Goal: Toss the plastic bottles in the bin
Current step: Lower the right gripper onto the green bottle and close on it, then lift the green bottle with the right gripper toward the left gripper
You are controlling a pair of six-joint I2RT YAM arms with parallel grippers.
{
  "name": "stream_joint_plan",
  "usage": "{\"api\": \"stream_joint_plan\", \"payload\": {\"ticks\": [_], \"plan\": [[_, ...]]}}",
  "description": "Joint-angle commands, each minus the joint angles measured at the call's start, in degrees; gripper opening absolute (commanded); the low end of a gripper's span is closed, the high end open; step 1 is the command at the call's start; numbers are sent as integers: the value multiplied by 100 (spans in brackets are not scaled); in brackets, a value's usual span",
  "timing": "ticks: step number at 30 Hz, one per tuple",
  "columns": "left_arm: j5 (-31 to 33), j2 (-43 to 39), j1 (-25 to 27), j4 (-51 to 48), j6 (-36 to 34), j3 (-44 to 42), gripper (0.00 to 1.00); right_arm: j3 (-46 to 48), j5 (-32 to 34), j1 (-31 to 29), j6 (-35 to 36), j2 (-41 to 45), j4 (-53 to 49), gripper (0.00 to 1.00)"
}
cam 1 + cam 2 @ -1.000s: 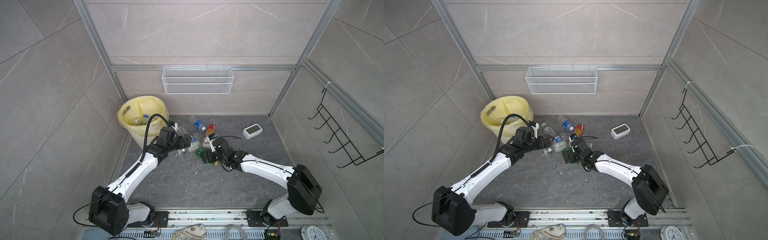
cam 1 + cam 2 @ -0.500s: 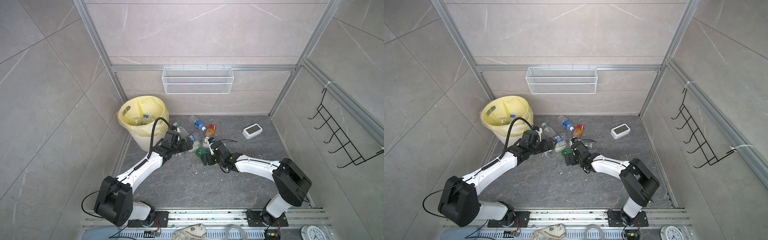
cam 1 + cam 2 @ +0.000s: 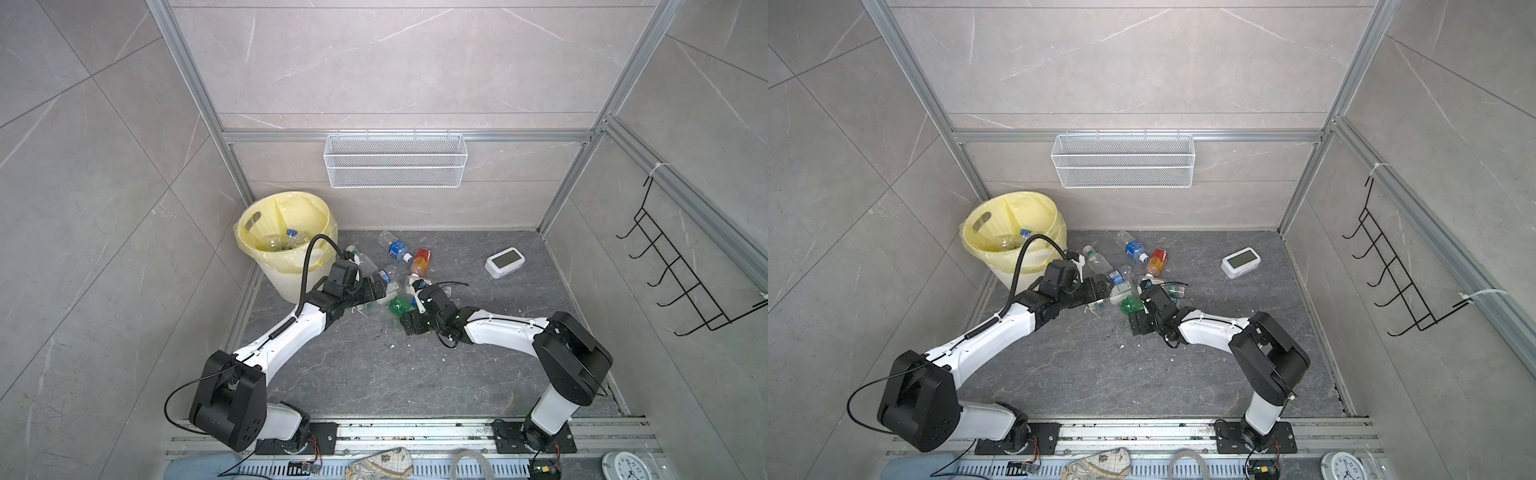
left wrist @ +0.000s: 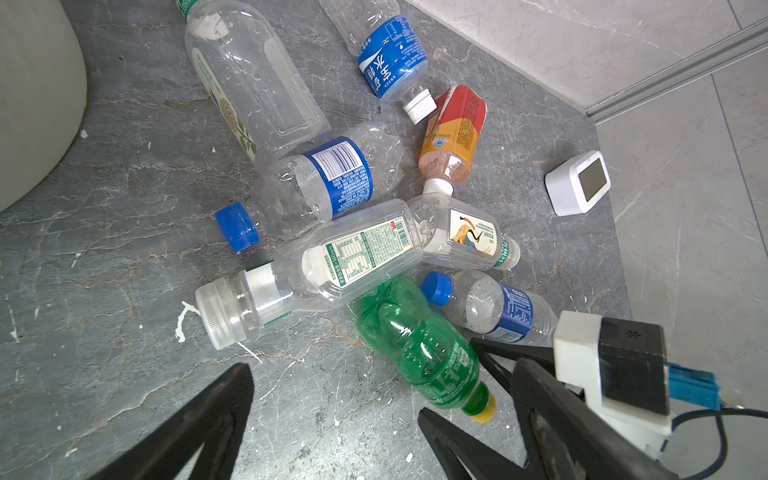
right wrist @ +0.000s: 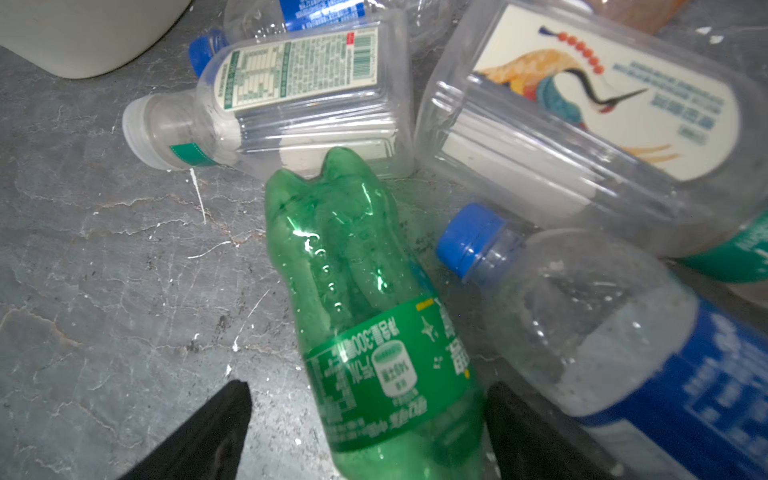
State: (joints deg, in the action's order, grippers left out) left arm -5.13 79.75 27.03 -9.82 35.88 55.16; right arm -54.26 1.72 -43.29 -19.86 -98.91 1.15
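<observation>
Beside the cream bin (image 3: 279,286), on a dark veined table (image 3: 374,374), a crumpled green bottle (image 5: 374,332) lies on its side at the near edge of a heap of plastic bottles (image 4: 332,178); its lobed base touches a clear square bottle (image 5: 299,95), a blue-capped bottle (image 5: 582,324) lies just beside it, and an orange-red bottle (image 4: 455,133) lies at the heap's far side. The right claw (image 5: 368,388) stands open astride the green bottle's label end, one finger well clear, the other close against it, nothing gripped; the left claw (image 4: 334,392) hangs open and empty over the edge of the heap. A few bottles lie inside the bin's yellow liner (image 3: 266,216), seen in both top views; most are on the table. Trouble looks likeliest at the squeeze: the green bottle is smooth, round and dented, so it may squirt out or roll; the blue-capped neighbour sits so close that a finger could catch it too; the bin stands on the left arm's side, so a carry across risks a knock between the two arms. White flecks mark the table; grey tiled walls (image 3: 374,62) enclose it, with a white wire basket (image 3: 395,160) on the back wall, a black hook rack (image 3: 681,274) to the right and a white clock (image 3: 504,262) apart from the heap.
</observation>
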Motion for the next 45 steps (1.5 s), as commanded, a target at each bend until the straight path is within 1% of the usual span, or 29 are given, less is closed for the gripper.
{"api": "stream_joint_plan", "payload": {"ticks": [1, 12, 18, 24, 33, 38, 45], "plan": [[-79, -115, 22, 200, 97, 138, 100, -90, -156, -135, 95, -133, 106, 89], [-59, -113, 22, 182, 75, 172, 100, -363, -119, -396, 166, -445, -89, 86], [-27, -156, 22, 180, 78, 164, 100, -468, -171, -466, 149, -585, -120, 81], [157, -329, 22, 175, 117, 90, 99, -530, -195, -489, 140, -699, -145, 77], [229, -315, 4, 162, 360, -3, 99, -534, -343, -492, 78, -725, -115, 70], [290, -346, -44, 148, 401, -24, 99, -542, -365, -489, 78, -743, -89, 63], [139, -228, -170, 154, 624, -38, 100, -606, -391, -488, 61, -832, -141, 61]]}}
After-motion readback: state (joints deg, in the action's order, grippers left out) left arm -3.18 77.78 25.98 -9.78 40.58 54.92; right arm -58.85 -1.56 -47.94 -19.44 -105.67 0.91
